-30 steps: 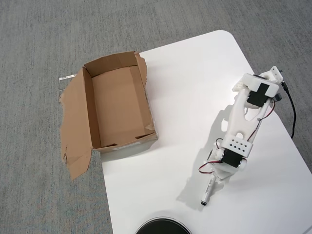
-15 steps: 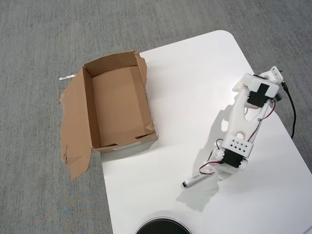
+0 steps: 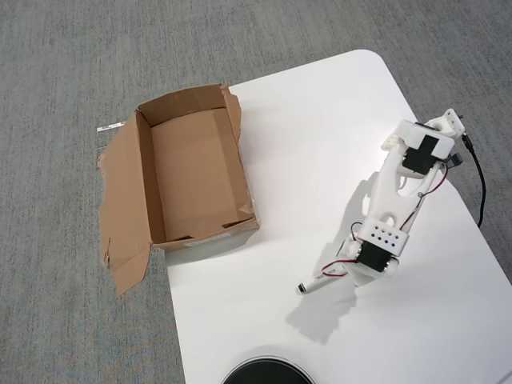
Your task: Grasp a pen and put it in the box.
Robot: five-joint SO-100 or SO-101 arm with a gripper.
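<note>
In the overhead view the white arm reaches from the table's right edge toward the front. Its gripper is shut on the pen, a slim white pen with a dark tip that sticks out leftward. The pen casts a shadow on the white table below it, but it is still down at the surface. The fingers are mostly hidden under the wrist motor. The box, brown open cardboard with a ragged flap spread to its left, sits empty at the table's left edge, well apart from the gripper.
A black round object pokes in at the bottom edge, in front of the gripper. A black cable runs off the arm's base at the right. Grey carpet surrounds the table, and the box overhangs it.
The pen swung from pointing toward the bottom edge to pointing left, and the gripper carried it slightly up and left in the view, toward the box.
</note>
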